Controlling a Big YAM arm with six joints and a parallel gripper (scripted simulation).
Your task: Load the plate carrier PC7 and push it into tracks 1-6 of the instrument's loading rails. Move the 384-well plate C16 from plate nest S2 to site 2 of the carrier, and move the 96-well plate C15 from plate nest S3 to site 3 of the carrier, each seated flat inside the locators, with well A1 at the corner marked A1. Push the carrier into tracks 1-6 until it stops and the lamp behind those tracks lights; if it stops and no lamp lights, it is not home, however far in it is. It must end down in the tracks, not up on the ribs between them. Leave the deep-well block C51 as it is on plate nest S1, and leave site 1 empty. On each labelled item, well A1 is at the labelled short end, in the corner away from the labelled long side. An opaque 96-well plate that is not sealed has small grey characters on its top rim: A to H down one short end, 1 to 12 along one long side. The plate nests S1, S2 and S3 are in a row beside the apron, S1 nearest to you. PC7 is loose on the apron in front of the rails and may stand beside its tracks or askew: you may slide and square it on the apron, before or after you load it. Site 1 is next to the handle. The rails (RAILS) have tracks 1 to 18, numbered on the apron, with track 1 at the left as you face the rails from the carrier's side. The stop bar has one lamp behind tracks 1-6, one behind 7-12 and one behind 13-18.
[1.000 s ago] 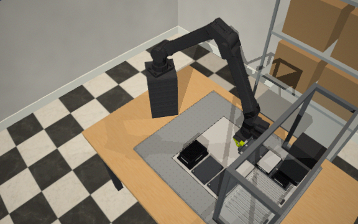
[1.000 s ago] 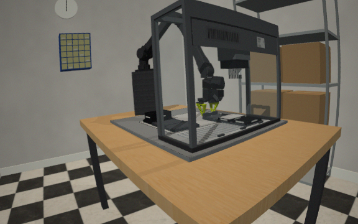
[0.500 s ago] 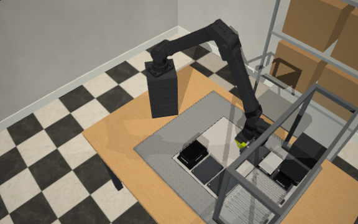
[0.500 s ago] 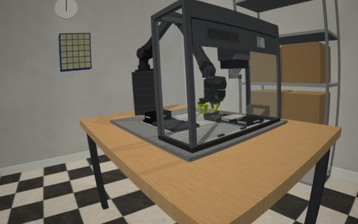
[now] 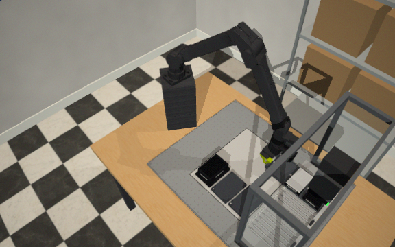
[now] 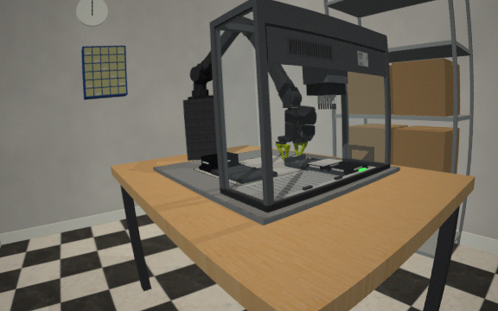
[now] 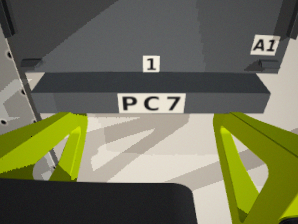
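- The claw [image 7: 149, 163] stands wide open with nothing between its yellow-green fingers, hanging just above the pale apron [image 7: 153, 132]
- Straight ahead of the claw, close but not touching, lies the handle [image 7: 149, 90] of the carrier [image 7: 133, 23], a grey bar marked PC7
- Just beyond the handle is the first site of the carrier, marked 1, a bare grey floor; an A1 mark [image 7: 264, 44] sits at its corner ahead and to the right of the claw
- In the exterior view the claw [image 6: 291, 149] hangs at the near end of the carrier, seen through the grey frame [image 6: 264, 130] of the instrument
- Farther along the carrier, away from the claw, sit a pale plate [image 5: 299, 180] and then a black plate [image 5: 315, 198], one after the other
- Past the black plate, at the far end from the claw, a green lamp [image 5: 327, 204] is lit on the stop bar
- The ribbed rails [image 5: 280, 219] run alongside the carrier, off to the claw's side
- On the other side, away from the carrier, a black block [image 5: 212, 168] rests on the first nest; the two dark nests [image 5: 229, 186] next in the row show flat tops, the last one partly hidden by the frame
- The arm [image 5: 262, 79] reaches down to the claw from a dark pedestal [image 5: 180, 103] at the far corner of the table [image 5: 132, 147]
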